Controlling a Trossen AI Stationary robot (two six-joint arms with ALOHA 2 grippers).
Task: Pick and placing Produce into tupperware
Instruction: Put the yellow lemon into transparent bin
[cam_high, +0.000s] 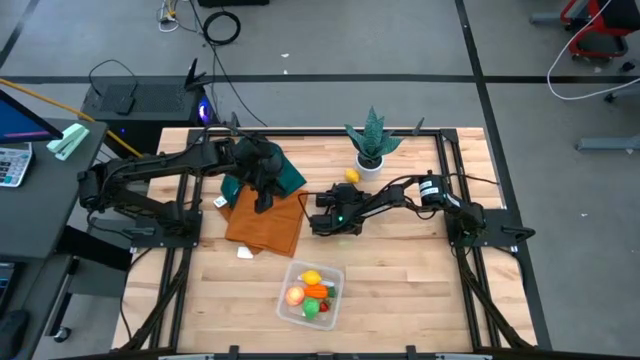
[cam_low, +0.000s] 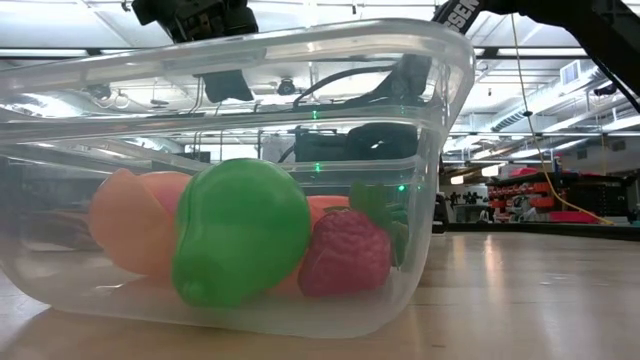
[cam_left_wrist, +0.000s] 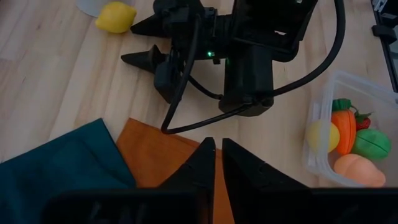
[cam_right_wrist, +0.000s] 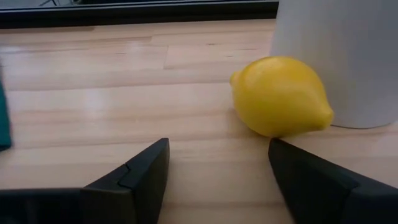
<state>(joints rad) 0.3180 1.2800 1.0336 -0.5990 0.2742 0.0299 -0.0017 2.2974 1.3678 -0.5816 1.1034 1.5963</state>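
Wooden tabletop (cam_high: 400, 280), lemon (cam_high: 351, 175) loose at upper centre against the white pot (cam_high: 369, 166).
Right end effector (cam_high: 318, 211) spread wide just short of it; left end effector (cam_high: 264, 203) pinched empty over orange cloth (cam_high: 265, 222). Tupperware (cam_high: 335, 297) with produce (cam_high: 310, 293) sits lower centre.

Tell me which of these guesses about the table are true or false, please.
1. A yellow lemon lies on the wood beside the white pot. True.
2. The tupperware is empty. False: it holds several toy fruits, among them a strawberry.
3. The right gripper is open, short of the lemon. True.
4. The left gripper holds the lemon. False: it is shut on nothing above the orange cloth.
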